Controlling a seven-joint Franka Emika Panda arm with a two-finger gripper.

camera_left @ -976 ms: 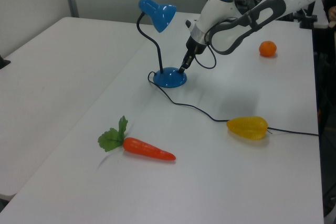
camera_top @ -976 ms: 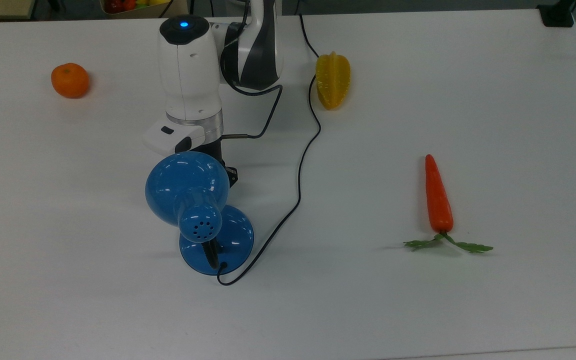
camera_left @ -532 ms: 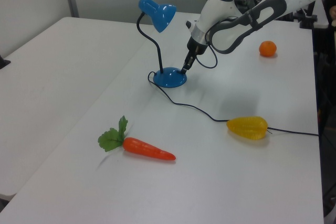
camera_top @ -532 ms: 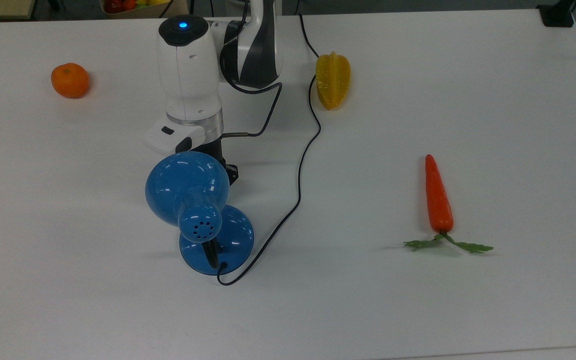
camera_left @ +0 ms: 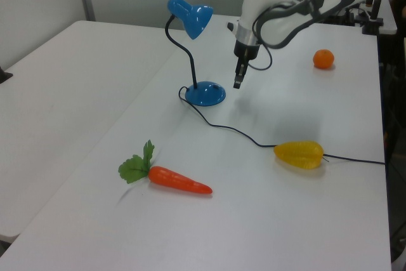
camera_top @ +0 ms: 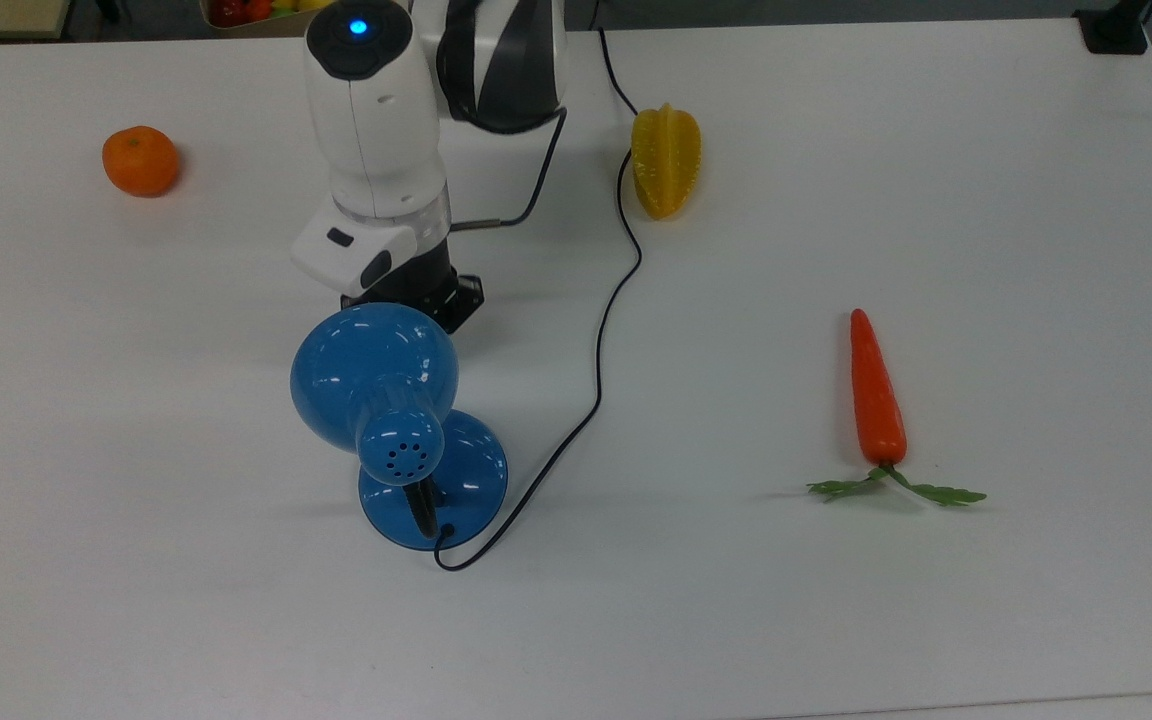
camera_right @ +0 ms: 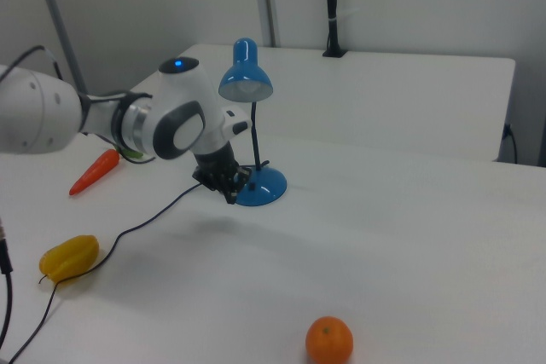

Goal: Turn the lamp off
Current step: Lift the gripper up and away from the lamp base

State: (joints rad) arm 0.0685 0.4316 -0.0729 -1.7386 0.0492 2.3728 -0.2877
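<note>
The lamp (camera_left: pixel 196 55) stands mid-bench (camera_top: pixel 836 620). In the left view the end effector (camera_left: pixel 238 81) hangs just beside its base, clear of it; it is all but closed. The top view's dome hides its tip.

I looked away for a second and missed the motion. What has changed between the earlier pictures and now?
The gripper has lifted off the round base of the glossy blue desk lamp and now hangs just above the table, on the left view's right of the base. It holds nothing. The lamp, its dark cord, the orange carrot, yellow starfruit and tangerine stayed put.
</note>
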